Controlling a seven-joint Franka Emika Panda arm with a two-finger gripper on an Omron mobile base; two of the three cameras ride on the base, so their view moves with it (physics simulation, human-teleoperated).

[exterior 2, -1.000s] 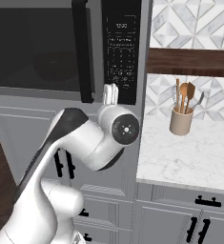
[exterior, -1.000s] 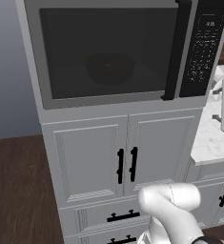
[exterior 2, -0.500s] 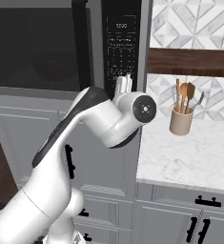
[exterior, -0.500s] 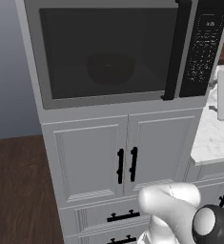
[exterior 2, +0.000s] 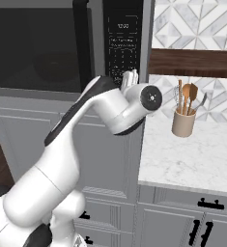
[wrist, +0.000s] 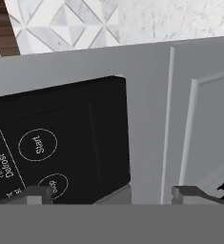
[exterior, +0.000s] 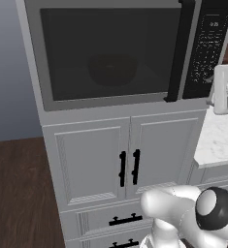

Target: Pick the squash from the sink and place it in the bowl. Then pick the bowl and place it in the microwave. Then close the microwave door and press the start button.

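Microwave door (exterior: 105, 53) closed, bowl (exterior: 111, 70) dimly visible inside behind dark window; squash not discernible. Gripper (wrist: 112, 194) jaws spread wide, holding nothing, hovering near lower end of control panel (wrist: 61, 143), tilted view. Start button (wrist: 37, 144) just above left fingertip (wrist: 35, 194). Utensil jar (exterior 2: 183, 121) on marble counter (exterior 2: 192, 159) right of microwave (exterior 2: 66, 43).

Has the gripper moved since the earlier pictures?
Yes. In the right base view, the gripper has shifted right along the microwave's control panel, toward the utensil holder.
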